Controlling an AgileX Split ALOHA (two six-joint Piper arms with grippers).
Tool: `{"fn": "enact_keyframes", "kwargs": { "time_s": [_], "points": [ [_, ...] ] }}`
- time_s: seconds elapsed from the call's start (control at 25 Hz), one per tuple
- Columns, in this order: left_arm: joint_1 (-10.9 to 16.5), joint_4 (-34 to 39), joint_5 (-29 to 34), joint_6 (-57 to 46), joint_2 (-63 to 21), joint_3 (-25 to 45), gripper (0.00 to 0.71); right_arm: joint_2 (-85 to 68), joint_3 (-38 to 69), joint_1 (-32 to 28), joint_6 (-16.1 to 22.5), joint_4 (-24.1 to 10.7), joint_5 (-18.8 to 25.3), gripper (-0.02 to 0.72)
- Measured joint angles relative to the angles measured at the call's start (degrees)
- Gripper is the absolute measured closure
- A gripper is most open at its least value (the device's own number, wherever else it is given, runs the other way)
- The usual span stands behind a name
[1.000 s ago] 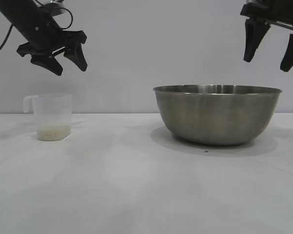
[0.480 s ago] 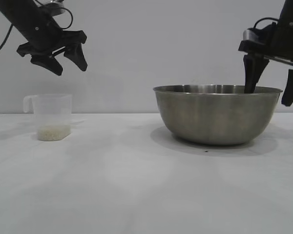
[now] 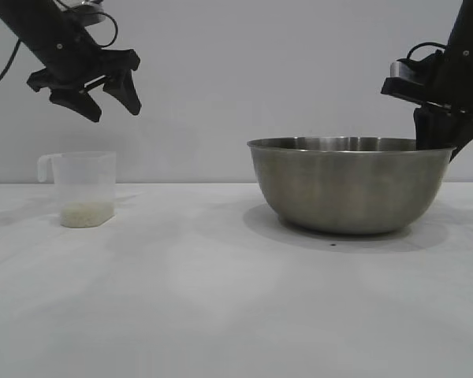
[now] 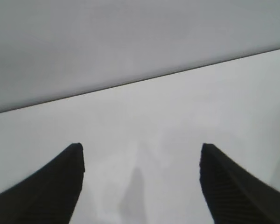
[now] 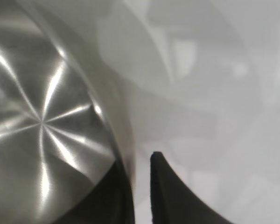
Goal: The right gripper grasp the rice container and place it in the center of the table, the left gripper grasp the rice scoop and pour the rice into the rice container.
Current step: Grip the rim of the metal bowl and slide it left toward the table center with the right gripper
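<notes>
My left gripper (image 3: 102, 90) hangs with jaws spread above the rice scoop (image 3: 83, 189), which stands on the worktop (image 3: 221, 299) holding rice (image 3: 85, 213). My right gripper (image 3: 441, 134) pinches the rice container (image 3: 351, 189) rim, one finger inside, one outside.

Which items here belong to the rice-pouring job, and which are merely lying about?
Job items:
- rice container, its rim pinched by the right end effector
- rice scoop holding the rice
- left end effector, open above the scoop
- table

Lying about:
- nothing else; only a plain wall behind
</notes>
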Motion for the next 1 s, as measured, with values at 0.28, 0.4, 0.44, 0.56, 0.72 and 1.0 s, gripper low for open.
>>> {"fn": "enact_keyframes", "kwargs": {
  "time_s": [0.28, 0.4, 0.44, 0.56, 0.72, 1.0],
  "points": [
    [0.0, 0.0, 0.0, 0.0, 0.0, 0.0, 0.252, 0.0, 0.0, 0.0, 0.0, 1.5, 0.0, 0.703],
    [0.0, 0.0, 0.0, 0.0, 0.0, 0.0, 0.252, 0.0, 0.0, 0.1, 0.0, 3.5, -0.5, 0.703],
    [0.0, 0.0, 0.0, 0.0, 0.0, 0.0, 0.252, 0.0, 0.0, 0.4, 0.0, 3.7, -0.8, 0.703],
    [0.0, 0.0, 0.1, 0.0, 0.0, 0.0, 0.252, 0.0, 0.0, 1.9, 0.0, 3.7, -1.6, 0.703],
    [0.0, 0.0, 0.4, 0.0, 0.0, 0.0, 0.252, 0.0, 0.0, 4.6, 0.0, 4.1, -2.0, 0.703],
    [0.0, 0.0, 0.7, 0.0, 0.0, 0.0, 0.252, 0.5, 0.0, 6.3, 0.0, 4.8, -2.2, 0.703]
  ]
}}
